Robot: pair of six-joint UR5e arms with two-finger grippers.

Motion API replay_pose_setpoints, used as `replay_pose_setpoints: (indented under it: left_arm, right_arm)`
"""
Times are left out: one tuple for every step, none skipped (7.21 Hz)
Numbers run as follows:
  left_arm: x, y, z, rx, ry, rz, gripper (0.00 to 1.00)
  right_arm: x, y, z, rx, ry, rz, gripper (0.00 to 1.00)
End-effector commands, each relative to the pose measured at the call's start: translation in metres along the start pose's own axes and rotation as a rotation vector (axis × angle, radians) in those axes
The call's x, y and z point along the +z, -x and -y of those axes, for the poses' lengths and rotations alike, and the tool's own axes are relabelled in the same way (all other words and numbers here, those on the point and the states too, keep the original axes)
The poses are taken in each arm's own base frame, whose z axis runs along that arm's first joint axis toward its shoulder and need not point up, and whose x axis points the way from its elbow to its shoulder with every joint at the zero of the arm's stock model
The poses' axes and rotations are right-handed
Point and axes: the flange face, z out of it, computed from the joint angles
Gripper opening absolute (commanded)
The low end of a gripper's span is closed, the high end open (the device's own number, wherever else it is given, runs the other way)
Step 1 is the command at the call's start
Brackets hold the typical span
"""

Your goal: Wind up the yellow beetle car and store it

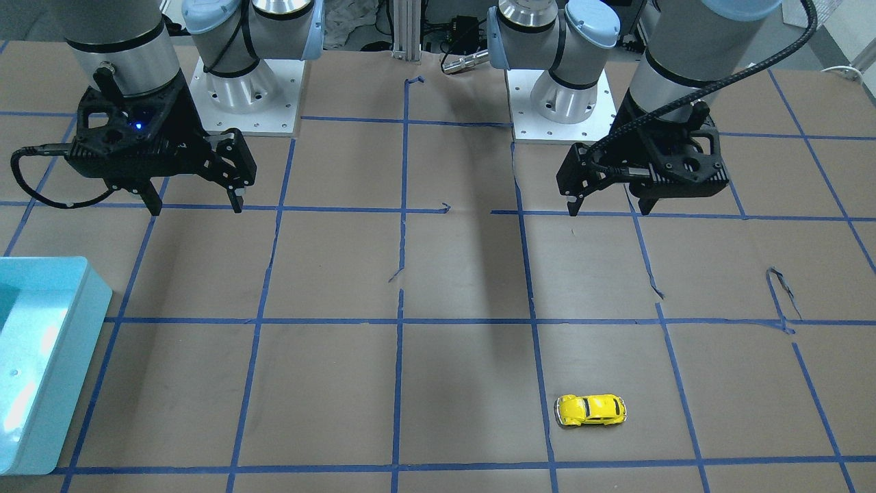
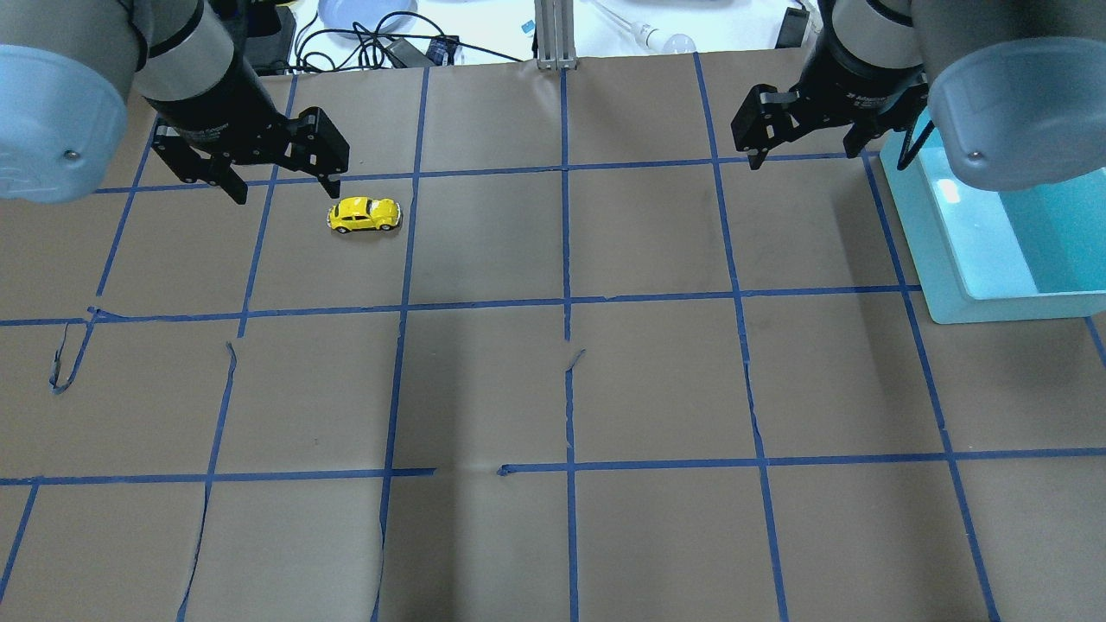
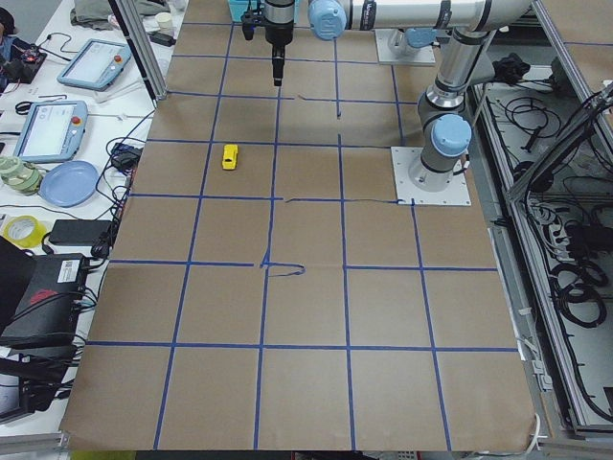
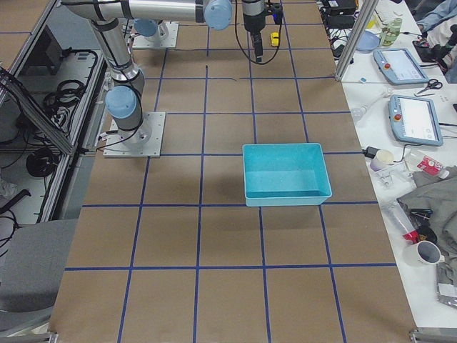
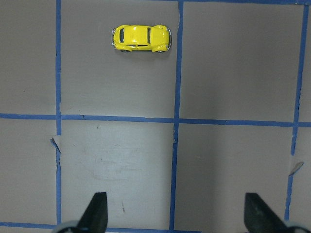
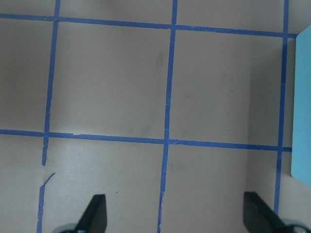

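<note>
The yellow beetle car sits on its wheels on the brown paper, side-on; it also shows in the front view and the left wrist view. My left gripper is open and empty. It hovers above the table, just behind and to the left of the car, apart from it; in the front view it is well back from the car. My right gripper is open and empty, raised near the teal bin. Both wrist views show spread fingertips with only paper between them.
The open teal bin stands on the table's right side, its edge in the right wrist view. Blue tape lines grid the paper, some torn and curled. Tablets, cables and a blue plate lie on the bench past the far edge.
</note>
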Motion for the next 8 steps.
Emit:
replay_pose_setpoints:
  left_arm:
    - [0.001,0.0,0.0,0.0,0.003,0.0,1.0]
    - [0.001,0.0,-0.003,0.0,0.008,0.001,1.0]
    - [0.0,-0.001,-0.004,0.0,0.006,0.0,1.0]
    - [-0.001,-0.001,-0.006,0.0,0.012,0.001,1.0]
    - [0.004,0.001,-0.001,-0.004,0.009,-0.001,1.0]
    - [0.012,0.026,0.011,-0.054,0.016,0.002,1.0]
    - [0.017,0.065,0.022,-0.134,0.004,0.004,1.0]
    - [0.028,0.077,0.032,-0.226,-0.001,0.005,1.0]
  right_arm:
    - [0.002,0.0,0.0,0.0,-0.011,0.0,1.0]
    - [0.003,0.0,0.0,0.0,-0.01,0.0,1.0]
    - [0.003,0.0,0.0,0.0,-0.01,0.0,1.0]
    - [0.003,0.0,0.0,0.0,-0.01,0.0,1.0]
    - [0.003,0.0,0.0,0.0,-0.01,0.0,1.0]
    - [0.003,0.0,0.0,0.0,-0.01,-0.001,1.0]
    - [0.003,0.0,0.0,0.0,-0.01,-0.001,1.0]
    - [0.003,0.0,0.0,0.0,-0.01,-0.001,1.0]
